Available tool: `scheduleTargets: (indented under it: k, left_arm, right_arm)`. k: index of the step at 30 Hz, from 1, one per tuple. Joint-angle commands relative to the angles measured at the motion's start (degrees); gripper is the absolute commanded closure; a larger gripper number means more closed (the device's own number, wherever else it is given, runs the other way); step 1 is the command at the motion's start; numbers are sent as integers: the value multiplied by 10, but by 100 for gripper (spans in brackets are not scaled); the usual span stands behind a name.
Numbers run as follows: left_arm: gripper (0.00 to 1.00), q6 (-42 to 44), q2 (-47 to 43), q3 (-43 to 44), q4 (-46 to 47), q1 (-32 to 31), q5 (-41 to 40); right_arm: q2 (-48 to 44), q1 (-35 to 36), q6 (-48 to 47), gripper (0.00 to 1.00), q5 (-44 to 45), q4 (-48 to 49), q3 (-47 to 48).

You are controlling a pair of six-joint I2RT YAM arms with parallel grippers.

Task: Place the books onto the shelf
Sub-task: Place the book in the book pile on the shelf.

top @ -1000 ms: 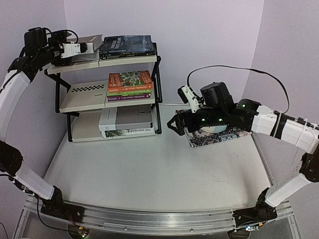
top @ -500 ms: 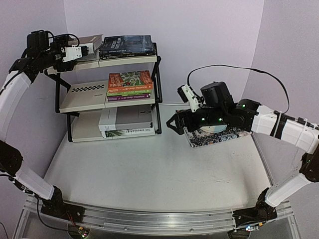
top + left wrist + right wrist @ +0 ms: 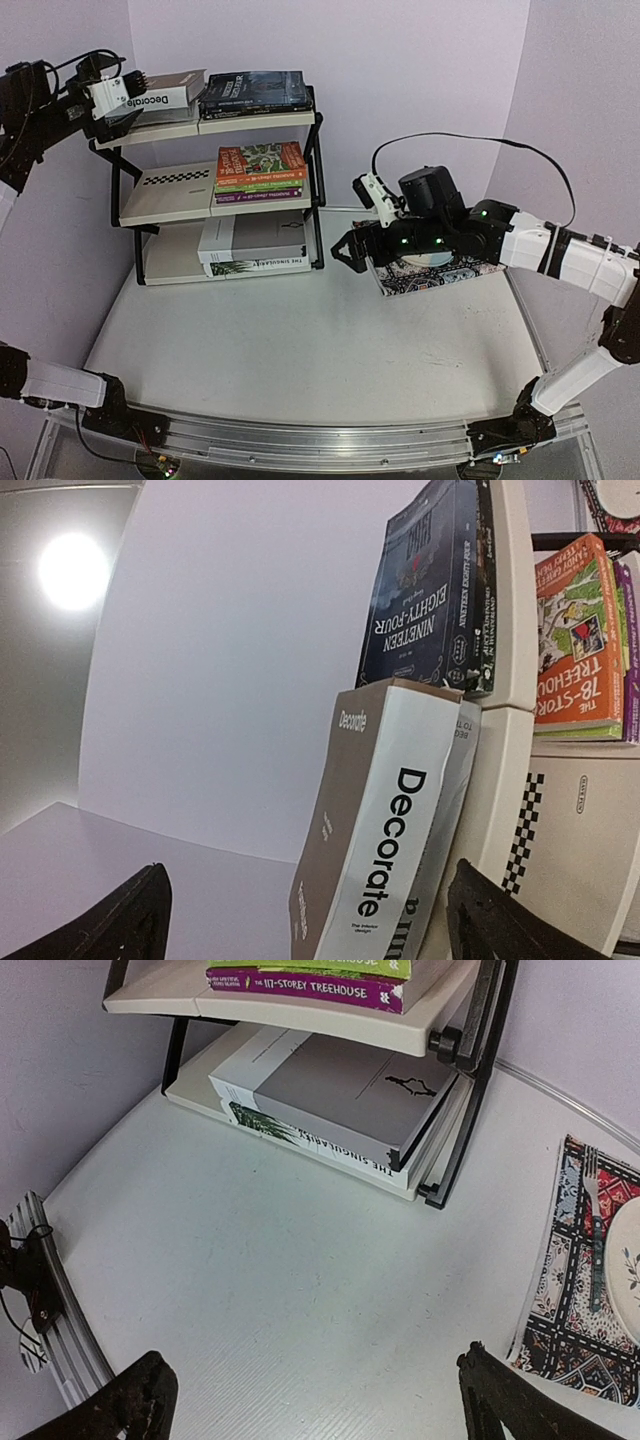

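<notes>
Backing off to the left, the left gripper (image 3: 118, 97) now sits just past the left end of the shelf's (image 3: 165, 190) top tier, with its jaws spread wide and nothing in them. The Decorate book (image 3: 160, 93) lies released on that tier's left half, over a second volume. Beside it on the right half are the dark novels (image 3: 255, 92). The Treehouse paperbacks (image 3: 260, 170) are stacked on the middle tier's right side, and the large white and grey books (image 3: 252, 245) on the bottom tier. Toward the tabletop's right edge, the right gripper (image 3: 346, 255) hangs open and empty at the left edge of the patterned placemat (image 3: 440, 278).
</notes>
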Motion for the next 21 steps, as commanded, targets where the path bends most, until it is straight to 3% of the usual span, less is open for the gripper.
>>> scheduleTargets:
  k: [1,8,12,15,18,21]
  left_arm:
    - [4,-66,-33,-26,10,3,81]
    - [12,-276,-111,-122,153,3,199]
    - [15,-438,-140,-194,272,4,184]
    - [34,-529,-140,-214,301,3,157]
    - [64,-635,-135,-222,303,3,50]
    - [75,-746,-130,-225,301,4,-84]
  right_arm:
    - [7,-5,8,2,-13,11,8]
    - [12,-6,15,2,-19,27,3]
    - [13,-7,17,2,-20,30,1]
    - [6,-7,19,2,-18,32,-3]
    - [-2,-7,19,2,-18,37,-12]
    - [-8,-8,20,2,-16,40,-19]
